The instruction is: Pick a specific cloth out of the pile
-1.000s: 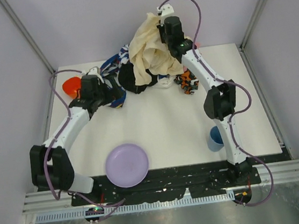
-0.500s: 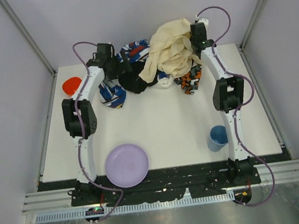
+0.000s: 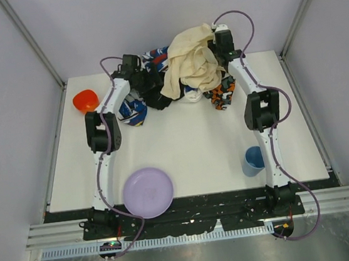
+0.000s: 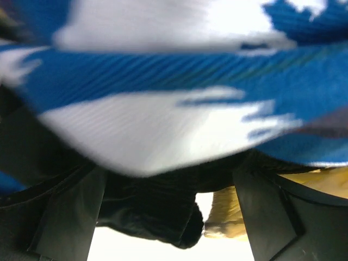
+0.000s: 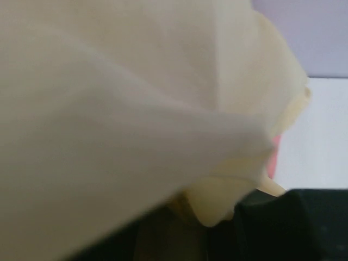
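Left arm: over the last second I had swung it from beside the red bowl up to the far-left flank of the pile (image 3: pixel 184 79).
Left gripper (image 4: pixel 168 187): jaws were spread as wide as they go and gripped nothing. Black fabric sat between the fingers, and the blue-white-red patterned cloth (image 4: pixel 163 109) hung over them.
Right arm: it had come down and back from its higher lift, and the cream cloth (image 3: pixel 190 58) had sunk with it, though it was still raised above the heap.
Right gripper (image 3: pixel 215 49): buried under the cream cloth, which also filled its wrist view. I could not tell how far the jaws stood apart or whether they held the fabric.
The cloth (image 3: pixel 157 98): black, lying on the table at the pile's near-left edge, partly under the cream hem and touching the patterned cloth.
Meaning: I judged the cream layer was cleared enough, so the left jaws were placed to close on the black fabric. The risk was pinching patterned cloth along with it.
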`<state>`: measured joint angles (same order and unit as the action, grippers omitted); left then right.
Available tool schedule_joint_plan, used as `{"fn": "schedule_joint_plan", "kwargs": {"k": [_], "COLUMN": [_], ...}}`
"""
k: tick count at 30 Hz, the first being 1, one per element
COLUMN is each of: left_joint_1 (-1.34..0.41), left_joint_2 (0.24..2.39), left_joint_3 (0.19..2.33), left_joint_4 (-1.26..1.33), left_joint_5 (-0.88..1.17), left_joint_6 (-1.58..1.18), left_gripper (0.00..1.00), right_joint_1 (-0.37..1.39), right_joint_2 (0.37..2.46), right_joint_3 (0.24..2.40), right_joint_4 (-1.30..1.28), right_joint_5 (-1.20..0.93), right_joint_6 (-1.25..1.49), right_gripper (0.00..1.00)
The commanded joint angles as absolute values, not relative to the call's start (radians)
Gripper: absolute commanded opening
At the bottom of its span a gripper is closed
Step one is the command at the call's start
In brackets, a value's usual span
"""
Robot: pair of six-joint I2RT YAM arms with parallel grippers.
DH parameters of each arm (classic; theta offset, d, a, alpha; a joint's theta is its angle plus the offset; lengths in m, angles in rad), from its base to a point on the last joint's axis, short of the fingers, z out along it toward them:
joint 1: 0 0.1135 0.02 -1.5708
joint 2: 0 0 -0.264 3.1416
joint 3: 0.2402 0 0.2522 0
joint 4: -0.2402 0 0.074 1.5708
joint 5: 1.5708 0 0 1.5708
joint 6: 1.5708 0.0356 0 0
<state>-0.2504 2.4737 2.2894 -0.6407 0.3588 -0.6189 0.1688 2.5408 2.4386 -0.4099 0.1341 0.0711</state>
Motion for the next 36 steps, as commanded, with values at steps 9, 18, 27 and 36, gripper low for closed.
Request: {"fn": "schedule_joint_plan", "kwargs": {"k": [9, 18, 27, 36], "left_joint_1": [-0.287, -0.301, -0.301, -0.299], "left_joint_2": [2.338, 1.987, 1.728, 1.577], "left_joint_3": [2.295, 2.418, 2.485, 2.441], "left_joint_4": [-0.562, -0.627, -0.586, -0.644], "left_joint_5": [0.597, 0.635, 0.513, 0.336], "left_joint_6": [-0.585, -0.505, -0.454, -0.368], "left_gripper": [0.0, 0.0, 0.0, 0.0], "right_joint_1": [0.385, 0.489, 0.505, 0.502], "right_joint_2": [2.467, 2.594, 2.617, 2.602], "right_joint_3": [2.425, 2.566, 2.502, 2.49], "right_joint_4": [-0.344, -0.44, -0.46, -0.488], "right_joint_5": [0.198, 0.119, 0.235, 0.261], "right_joint_6": [-0.211, -0.228, -0.422, -0.48], "right_gripper": [0.86, 0.9, 0.92, 0.97]}}
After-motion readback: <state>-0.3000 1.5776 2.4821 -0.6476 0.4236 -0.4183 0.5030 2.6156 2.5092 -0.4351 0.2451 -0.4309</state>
